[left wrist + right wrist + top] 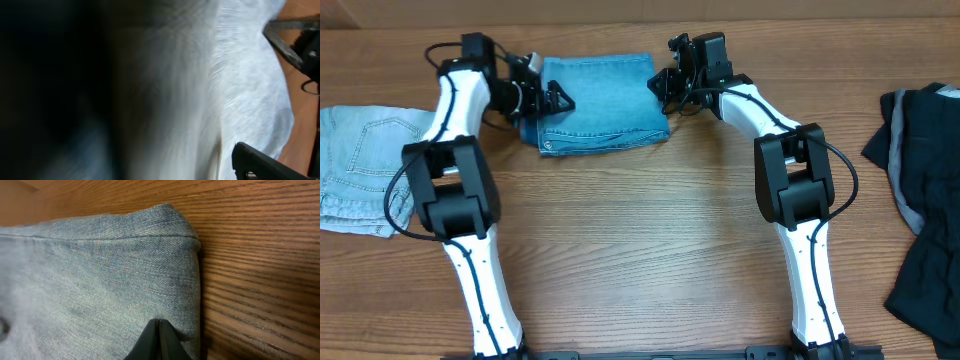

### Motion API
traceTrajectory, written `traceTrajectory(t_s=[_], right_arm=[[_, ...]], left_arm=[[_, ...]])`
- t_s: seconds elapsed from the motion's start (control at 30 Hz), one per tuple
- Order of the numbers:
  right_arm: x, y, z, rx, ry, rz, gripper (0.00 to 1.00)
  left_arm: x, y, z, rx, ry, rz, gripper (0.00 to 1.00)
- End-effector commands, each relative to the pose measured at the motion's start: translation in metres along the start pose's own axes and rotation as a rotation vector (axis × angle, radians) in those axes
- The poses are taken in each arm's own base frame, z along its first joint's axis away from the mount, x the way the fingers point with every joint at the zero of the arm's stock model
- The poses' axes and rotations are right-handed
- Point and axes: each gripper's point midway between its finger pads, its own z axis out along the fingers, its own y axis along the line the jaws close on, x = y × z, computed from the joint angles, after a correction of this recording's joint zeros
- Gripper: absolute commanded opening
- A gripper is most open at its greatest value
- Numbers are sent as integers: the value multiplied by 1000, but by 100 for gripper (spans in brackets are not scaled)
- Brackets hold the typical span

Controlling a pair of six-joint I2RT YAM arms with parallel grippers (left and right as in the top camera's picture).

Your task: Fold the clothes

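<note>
The medium-blue jeans (600, 100) lie folded into a compact rectangle at the far middle of the table. My left gripper (558, 100) is at the fold's left edge, its fingers apart over the denim. In the left wrist view the pale, blurred cloth (240, 75) fills most of the frame and both black fingers show. My right gripper (660, 88) is at the fold's right edge. In the right wrist view its fingers (160, 327) are pressed together, with the tip resting on the denim (100, 270) near the folded corner.
Paler light-blue jeans (360, 170) lie folded at the left edge. A black garment with a grey edge (920, 200) lies at the right edge. The wooden table (650, 230) stretches between the two arm bases.
</note>
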Motion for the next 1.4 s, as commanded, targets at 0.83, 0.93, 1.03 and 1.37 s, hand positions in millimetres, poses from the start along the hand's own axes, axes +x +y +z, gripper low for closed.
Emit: traceTrajectory(t_s=[0.83, 0.93, 1.03, 1.37], right_arm=[[-40, -53, -303, 414, 3, 390, 100], [-38, -56, -306, 418, 8, 400, 100], [-37, -56, -306, 418, 8, 401, 100], [-37, -56, -306, 418, 8, 401, 100]], left_arm=[[-86, -56, -322, -67, -686, -349, 4], [-57, -9, -374, -80, -744, -478, 4], [-30, 41, -399, -133, -770, -550, 4], [6, 160, -358, -177, -807, -784, 4]])
